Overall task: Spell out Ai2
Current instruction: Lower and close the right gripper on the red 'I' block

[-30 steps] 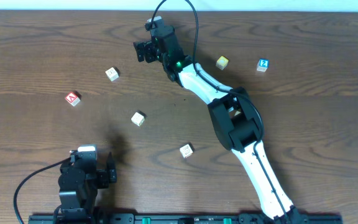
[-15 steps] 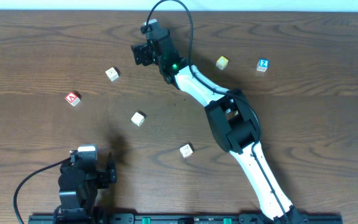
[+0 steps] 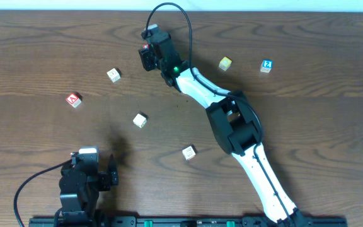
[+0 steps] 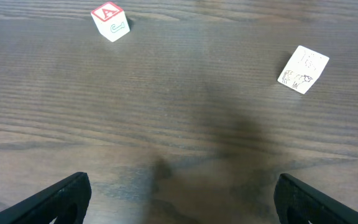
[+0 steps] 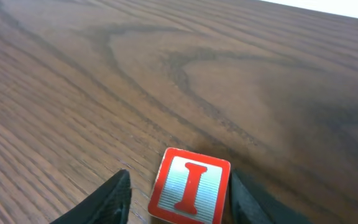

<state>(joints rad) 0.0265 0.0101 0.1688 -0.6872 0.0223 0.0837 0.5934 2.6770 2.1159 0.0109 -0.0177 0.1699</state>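
Observation:
A red-framed I block (image 5: 191, 186) stands on the wood table between the fingers of my right gripper (image 5: 179, 199). The right finger touches it and a small gap shows at the left finger. In the overhead view that gripper (image 3: 149, 57) is at the far middle of the table and hides most of the block. A red A block (image 3: 74, 99) lies at the left and shows in the left wrist view (image 4: 110, 22). A blue 2 block (image 3: 266, 65) lies at the far right. My left gripper (image 4: 179, 199) is open and empty near the front left (image 3: 96, 165).
White blocks lie at the left (image 3: 113, 75), the middle (image 3: 140, 120) and lower middle (image 3: 188, 152). The middle one shows in the left wrist view (image 4: 302, 69). A yellow-green block (image 3: 225, 63) sits right of the right arm. The table's far edge is just behind the right gripper.
My right gripper has moved slightly down, and its jaws have narrowed from wide open to close around the I block. The left arm has not moved.

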